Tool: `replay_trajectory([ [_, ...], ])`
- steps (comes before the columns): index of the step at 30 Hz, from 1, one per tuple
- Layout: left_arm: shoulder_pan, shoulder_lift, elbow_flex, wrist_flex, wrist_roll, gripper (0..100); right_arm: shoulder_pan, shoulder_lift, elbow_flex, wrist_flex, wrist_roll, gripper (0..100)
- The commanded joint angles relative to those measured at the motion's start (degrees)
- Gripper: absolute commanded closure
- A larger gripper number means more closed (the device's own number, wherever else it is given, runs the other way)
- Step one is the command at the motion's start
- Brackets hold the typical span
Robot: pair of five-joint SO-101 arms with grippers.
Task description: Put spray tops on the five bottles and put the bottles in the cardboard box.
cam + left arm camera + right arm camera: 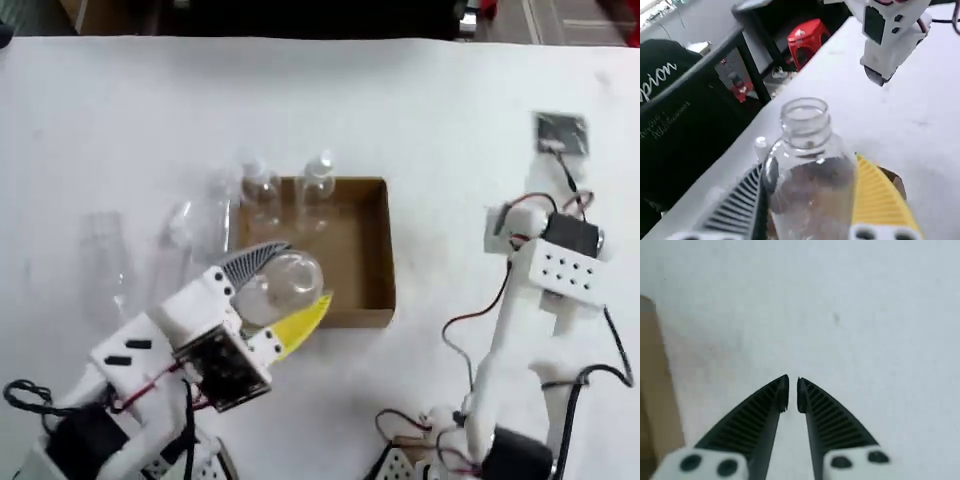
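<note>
The high camera looks steeply down on the table (120,120) from above, with the arm bases nearest it. The left wrist camera sits close behind the left gripper (809,167), facing across the table to the right arm (887,30), which the high view shares. The right wrist camera looks down past the right gripper (792,390) at nearby table and the box (652,390) edge, also shared.

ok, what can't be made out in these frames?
- Held bottle: its lower body, left wrist view, cut off by the frame edge and flanked by the left hand.
- Two bottles at the far wall of the cardboard box: tops fitted or not, high view, too blurred.
- Clear bottles beside the box: their count, high view, washed out against the white table.
</note>
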Motion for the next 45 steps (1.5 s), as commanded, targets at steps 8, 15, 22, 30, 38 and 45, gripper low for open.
replay_trajectory([
  [8,0.13,-14.73,15.47,-14.15,-6.51,98,-20.44,-4.79,-35.52,35.21,27.34,98.0],
  [15,5.76,-15.08,16.62,-7.3,-13.1,98,-26.86,-9.89,-37.89,34.86,49.76,98.1],
  [22,3.74,-14.9,17.49,-6.95,-19.25,98,-30.81,-16.04,-35.52,34.86,59.69,98.1],
  [30,-7.87,-15.08,23.65,-17.23,-22.59,98,-41.89,-19.65,-28.57,34.86,62.51,98.1],
  [38,-11.21,-15.08,25.76,-21.71,-22.68,98,-55.16,-22.37,-24.97,34.86,56.79,79.7],
  [45,-11.56,-14.9,25.93,-21.71,-22.68,98,-61.76,-25.63,-23.56,34.86,58.29,72.1],
])
